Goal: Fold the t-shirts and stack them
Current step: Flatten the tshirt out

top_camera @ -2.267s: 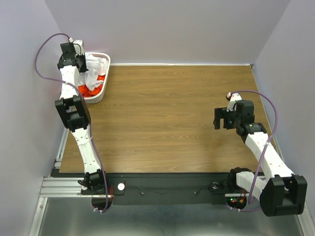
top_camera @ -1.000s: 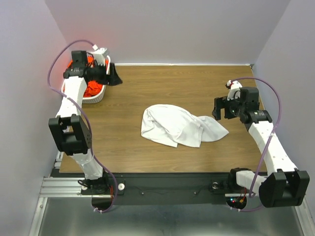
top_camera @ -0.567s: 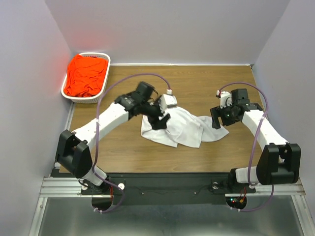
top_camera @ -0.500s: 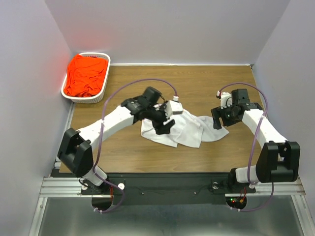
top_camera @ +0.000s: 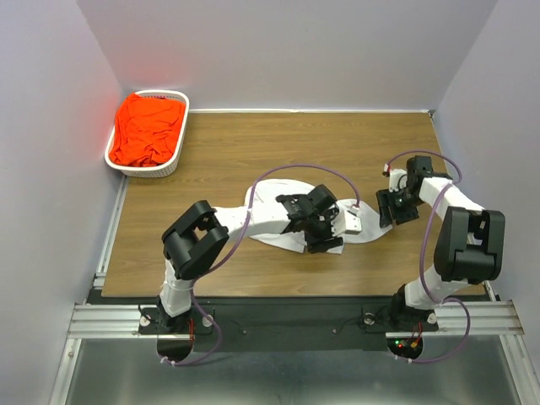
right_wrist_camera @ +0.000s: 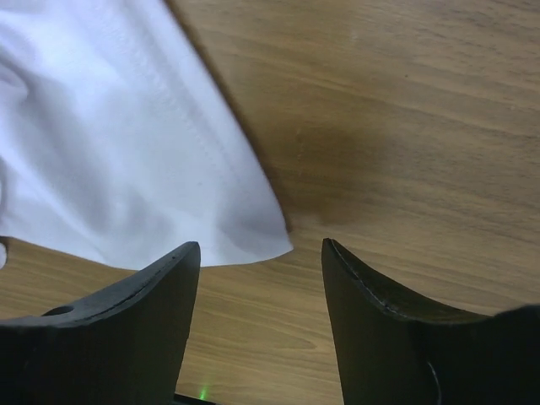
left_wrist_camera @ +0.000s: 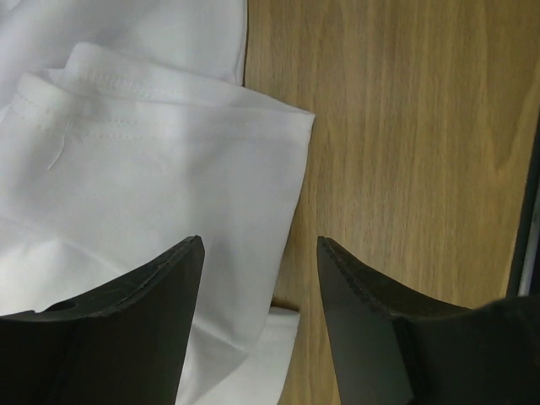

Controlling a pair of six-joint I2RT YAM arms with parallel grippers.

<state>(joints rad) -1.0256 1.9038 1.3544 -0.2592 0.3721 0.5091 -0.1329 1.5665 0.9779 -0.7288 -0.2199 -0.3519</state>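
Note:
A crumpled white t-shirt (top_camera: 270,192) lies in the middle of the table. My left gripper (top_camera: 326,240) is low over its near edge, open. In the left wrist view the hemmed edge of the white t-shirt (left_wrist_camera: 160,160) runs down between the two fingers of that gripper (left_wrist_camera: 260,257). My right gripper (top_camera: 391,211) is open at the shirt's right corner. In the right wrist view the pointed corner of the white t-shirt (right_wrist_camera: 126,152) ends just above the gap between that gripper's (right_wrist_camera: 260,257) fingers. The orange-red t-shirt (top_camera: 150,126) lies bunched in the basket.
The white slotted basket (top_camera: 160,170) stands at the table's far left corner, against the wall. Bare wood table (top_camera: 295,143) surrounds the white shirt. The table's near edge lies a short way in front of the left gripper.
The left arm swung from the basket across the table and down onto the white shirt's near edge. The right gripper dropped to the shirt's right corner. The left jaws opened and the right jaws narrowed.

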